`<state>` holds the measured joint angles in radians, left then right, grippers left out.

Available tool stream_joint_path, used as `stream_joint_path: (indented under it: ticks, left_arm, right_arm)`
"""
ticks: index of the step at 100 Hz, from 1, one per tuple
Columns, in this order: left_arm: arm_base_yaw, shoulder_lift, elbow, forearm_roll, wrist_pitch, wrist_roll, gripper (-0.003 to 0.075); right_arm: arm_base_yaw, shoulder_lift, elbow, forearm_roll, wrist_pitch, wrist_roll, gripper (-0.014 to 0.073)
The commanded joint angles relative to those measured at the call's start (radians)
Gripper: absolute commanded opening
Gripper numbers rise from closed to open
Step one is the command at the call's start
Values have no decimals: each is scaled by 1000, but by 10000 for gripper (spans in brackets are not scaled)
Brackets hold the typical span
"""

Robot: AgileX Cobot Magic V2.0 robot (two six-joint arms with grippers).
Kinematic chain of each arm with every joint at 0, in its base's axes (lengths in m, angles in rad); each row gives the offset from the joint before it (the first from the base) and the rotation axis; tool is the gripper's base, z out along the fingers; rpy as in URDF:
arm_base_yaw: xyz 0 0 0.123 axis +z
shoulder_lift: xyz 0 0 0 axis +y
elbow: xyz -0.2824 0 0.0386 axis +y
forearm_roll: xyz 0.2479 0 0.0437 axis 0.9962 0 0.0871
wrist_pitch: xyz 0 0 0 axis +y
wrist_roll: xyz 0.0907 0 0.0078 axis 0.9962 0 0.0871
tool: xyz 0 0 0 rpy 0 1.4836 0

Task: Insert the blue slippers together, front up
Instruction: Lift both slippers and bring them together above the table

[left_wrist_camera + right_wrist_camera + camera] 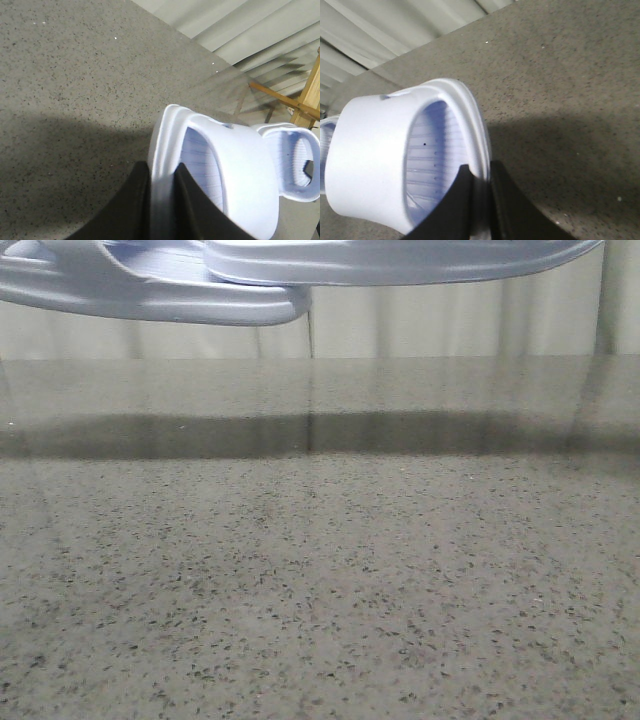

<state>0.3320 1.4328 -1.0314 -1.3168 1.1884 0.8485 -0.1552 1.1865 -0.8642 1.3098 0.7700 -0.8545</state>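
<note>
Both pale lavender-blue moulded foam slippers are up in the air, well above the speckled grey stone worktop [320, 590]; only their shadow lies on it. The left hand [162, 200] is clenched on the sole rim of the left slipper [230, 165], one black finger outside the edge and one on the ribbed footbed; the right hand [481, 205] grips the rim of the right slipper [375, 160] in the same way.

From the front, the two soles sit at the top of the view with their long axes running roughly side to side; the left slipper [150, 290] hangs a little lower, and the right slipper [400, 260] overlaps it near the middle, its end passing in front of the other. Whether they touch there I cannot tell.

That overlap is what the next move depends on, I'd say: each slipper stretches from its own hand toward the other, so nesting them means closing along that shared line; neither arm looks clearly nearer.
</note>
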Motion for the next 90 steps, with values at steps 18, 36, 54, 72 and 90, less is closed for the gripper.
stream_joint_path:
  ticks: [18,36,54,72,90]
  left_arm:
    - [-72,-34,-23,-130,79,4,15]
    - [-126,-34,-23,-179,79,4,15]
    - [-151,-34,-23,-204,79,4,15]
    - [-176,-34,-23,-208,79,4,15]
    - [-197,-34,-23,-211,79,4,15]
  right_arm:
    - [9,142,-36,217,93,-181,-102]
    - [35,208,-36,274,119,-273,-102]
    - [62,247,-36,307,150,-330,-102]
    - [78,275,-36,374,186,-365,-102]
    - [119,296,-41,385,190,-383,-102]
